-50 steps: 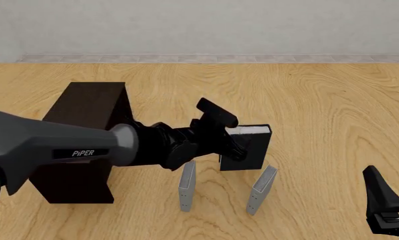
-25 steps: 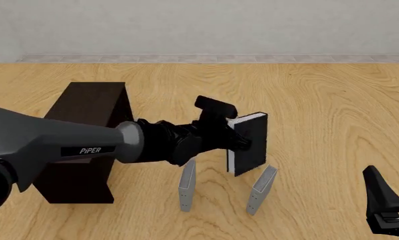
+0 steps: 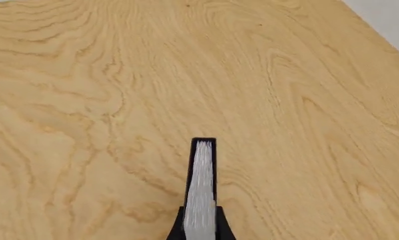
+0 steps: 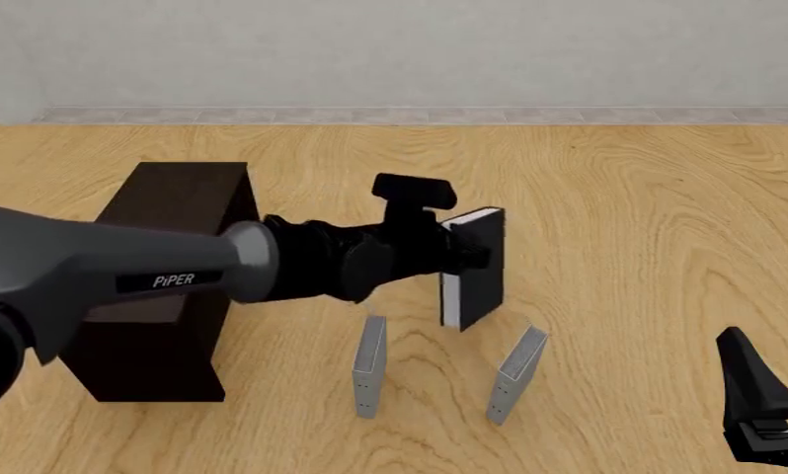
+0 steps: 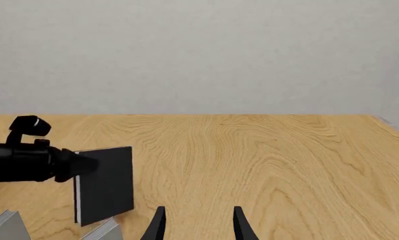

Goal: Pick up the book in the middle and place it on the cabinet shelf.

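Note:
My left gripper (image 4: 463, 259) is shut on the thick black book (image 4: 475, 267) and holds it lifted off the table, upright and turned so its white page edges face the camera. In the left wrist view the book's page edge (image 3: 201, 192) stands between the fingers. It also shows in the right wrist view (image 5: 106, 185). The dark brown cabinet (image 4: 170, 272) stands at the left, behind the left arm. My right gripper (image 5: 197, 225) is open and empty, low at the front right (image 4: 763, 410).
Two thin grey books stand upright on the table in front of the lifted book, one on the left (image 4: 369, 365) and one on the right (image 4: 516, 373). A wall runs along the far edge of the wooden table (image 4: 631, 197).
My left gripper has raised the black book off the table, drawn it slightly left and turned it, so its page edges now face forward. The right arm has not moved.

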